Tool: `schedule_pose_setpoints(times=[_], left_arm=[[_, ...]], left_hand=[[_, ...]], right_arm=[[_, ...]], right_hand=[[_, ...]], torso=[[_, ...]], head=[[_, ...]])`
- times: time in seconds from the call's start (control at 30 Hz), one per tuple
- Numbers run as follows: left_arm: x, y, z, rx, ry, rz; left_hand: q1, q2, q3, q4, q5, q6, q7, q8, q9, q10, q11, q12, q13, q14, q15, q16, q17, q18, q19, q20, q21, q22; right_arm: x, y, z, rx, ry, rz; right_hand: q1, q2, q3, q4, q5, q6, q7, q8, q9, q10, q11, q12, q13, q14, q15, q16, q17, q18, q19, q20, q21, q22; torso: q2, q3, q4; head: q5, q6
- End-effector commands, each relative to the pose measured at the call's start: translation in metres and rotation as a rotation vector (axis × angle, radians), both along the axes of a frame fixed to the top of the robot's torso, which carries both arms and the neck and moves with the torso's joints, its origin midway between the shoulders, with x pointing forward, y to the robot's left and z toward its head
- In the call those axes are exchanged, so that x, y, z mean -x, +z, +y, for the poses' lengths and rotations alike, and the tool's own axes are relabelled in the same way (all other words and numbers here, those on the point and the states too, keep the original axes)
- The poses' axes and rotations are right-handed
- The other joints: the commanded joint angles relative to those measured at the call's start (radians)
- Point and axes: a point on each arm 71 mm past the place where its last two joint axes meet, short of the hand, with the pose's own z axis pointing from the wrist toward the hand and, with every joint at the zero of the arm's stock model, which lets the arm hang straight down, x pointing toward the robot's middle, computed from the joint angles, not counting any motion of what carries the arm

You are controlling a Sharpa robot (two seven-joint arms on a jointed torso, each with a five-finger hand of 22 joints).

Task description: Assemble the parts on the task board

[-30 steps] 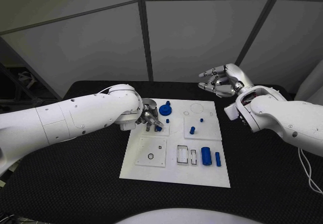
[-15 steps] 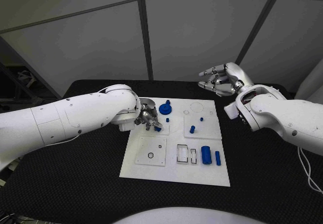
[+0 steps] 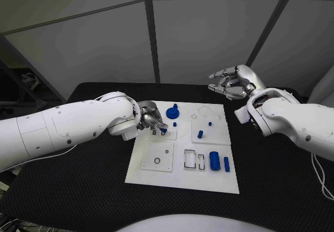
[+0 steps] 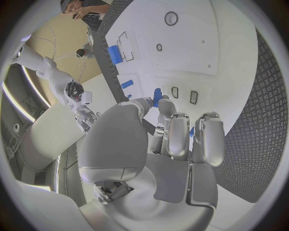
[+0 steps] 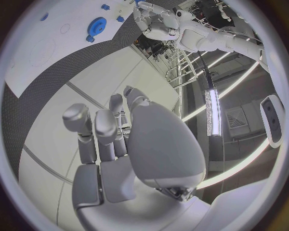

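Near the far left corner of the task board [image 3: 181, 186], my left hand [image 3: 152, 121] pinching a small blue peg [image 3: 163, 130], my right hand [image 3: 235, 83] raised beyond the far edge, fingers curled, holding nothing.

Black table [image 3: 76, 193], textured mat-like surface, rounded far-L corner. Grey wall panels [image 3: 201, 38] behind far edge, split by dark vertical seams [image 3: 152, 41]. Dark gear, can't tell what, off table's L edge near far-L corner [image 3: 28, 82]. White cable [image 3: 321, 181] draped over table by R edge. Person [image 4: 90, 9] at rim of L wrist view, touching nothing.
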Motion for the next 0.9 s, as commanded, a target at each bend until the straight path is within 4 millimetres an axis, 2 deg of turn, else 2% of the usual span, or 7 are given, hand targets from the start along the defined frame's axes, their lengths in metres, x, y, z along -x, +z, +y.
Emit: schedule_pose_setpoints(times=[0.03, 0.17, 0.3, 0.53, 0.73, 0.9], left_arm=[[0.001, 0.003, 0.003, 0.076, 0.104, -0.096], [0.006, -0.002, 0.005, 0.069, 0.133, -0.154], [0.009, -0.009, 0.005, 0.047, 0.140, -0.201], [0.011, -0.019, 0.003, 0.014, 0.142, -0.233], [0.011, -0.024, 0.000, -0.022, 0.121, -0.225], [0.011, -0.026, -0.003, -0.047, 0.093, -0.210]], left_hand=[[-0.014, 0.000, 0.174, -0.165, 0.007, 0.004, -0.006, 0.008, 0.006, 0.010, -0.004, 0.005, 0.005, 0.030, -0.008, -0.006, 0.001, -0.008, 0.008, 0.001, 0.004, 0.070], [-0.023, -0.008, 0.190, -0.170, 0.009, 0.005, -0.008, 0.012, 0.014, 0.016, -0.006, 0.011, 0.011, 0.030, -0.010, -0.007, 0.001, -0.009, 0.012, -0.001, 0.007, 0.075], [-0.029, -0.012, 0.200, -0.172, 0.010, 0.006, -0.009, 0.015, 0.020, 0.021, -0.007, 0.017, 0.018, 0.030, -0.011, -0.007, 0.002, -0.010, 0.013, -0.002, 0.008, 0.077], [-0.038, -0.017, 0.213, -0.175, 0.011, 0.007, -0.010, 0.018, 0.027, 0.027, -0.008, 0.025, 0.026, 0.030, -0.012, -0.007, 0.002, -0.010, 0.014, -0.003, 0.009, 0.079], [-0.040, -0.019, 0.215, -0.176, 0.011, 0.007, -0.010, 0.019, 0.028, 0.028, -0.008, 0.026, 0.028, 0.030, -0.012, -0.007, 0.002, -0.010, 0.015, -0.003, 0.009, 0.080], [-0.042, -0.019, 0.217, -0.176, 0.011, 0.007, -0.011, 0.019, 0.029, 0.028, -0.008, 0.025, 0.025, 0.030, -0.012, -0.007, 0.002, -0.010, 0.016, -0.003, 0.009, 0.080]], right_arm=[[0.000, 0.002, -0.001, -0.008, -0.004, -0.008], [0.000, 0.002, -0.002, -0.008, -0.007, -0.008], [0.000, 0.002, -0.003, -0.007, -0.009, -0.009], [0.000, 0.002, -0.004, -0.006, -0.011, -0.008], [0.000, 0.002, -0.004, -0.006, -0.010, -0.006], [0.000, 0.002, -0.003, -0.006, -0.008, -0.005]], right_hand=[[-0.011, -0.003, 0.002, 0.005, -0.004, -0.007, 0.001, -0.005, 0.000, -0.004, 0.003, 0.004, 0.000, 0.008, 0.001, -0.006, 0.002, 0.006, -0.001, -0.002, -0.005, -0.001], [-0.011, -0.003, 0.002, 0.005, -0.004, -0.007, 0.001, -0.005, 0.000, -0.004, 0.003, 0.004, 0.000, 0.008, 0.001, -0.006, 0.002, 0.006, -0.001, -0.002, -0.005, -0.001], [-0.011, -0.003, 0.002, 0.005, -0.004, -0.007, 0.001, -0.005, 0.000, -0.004, 0.003, 0.004, 0.000, 0.008, 0.001, -0.006, 0.002, 0.006, -0.001, -0.002, -0.005, -0.001], [-0.012, -0.002, 0.002, 0.006, -0.004, -0.008, 0.001, -0.005, 0.000, -0.005, 0.003, 0.003, -0.001, 0.008, 0.001, -0.007, 0.001, 0.006, -0.001, -0.002, -0.005, -0.002], [-0.012, -0.002, 0.002, 0.006, -0.004, -0.008, 0.001, -0.006, 0.000, -0.005, 0.003, 0.003, -0.001, 0.008, 0.001, -0.007, 0.001, 0.006, -0.001, -0.002, -0.006, -0.002], [-0.012, -0.002, 0.002, 0.006, -0.004, -0.008, 0.001, -0.006, 0.000, -0.005, 0.003, 0.003, -0.001, 0.008, 0.001, -0.007, 0.001, 0.006, -0.001, -0.002, -0.006, -0.003]], torso=[[-0.005, 0.0060, 0.0077], [-0.010, 0.0092, 0.0135], [-0.012, 0.0112, 0.0145], [-0.011, 0.0107, 0.0121], [-0.010, 0.0098, 0.0159], [-0.010, 0.0094, 0.0153]], head=[[-0.004, -0.004], [-0.006, -0.007], [-0.009, -0.008], [-0.013, -0.006], [-0.014, -0.009], [-0.014, -0.011]])
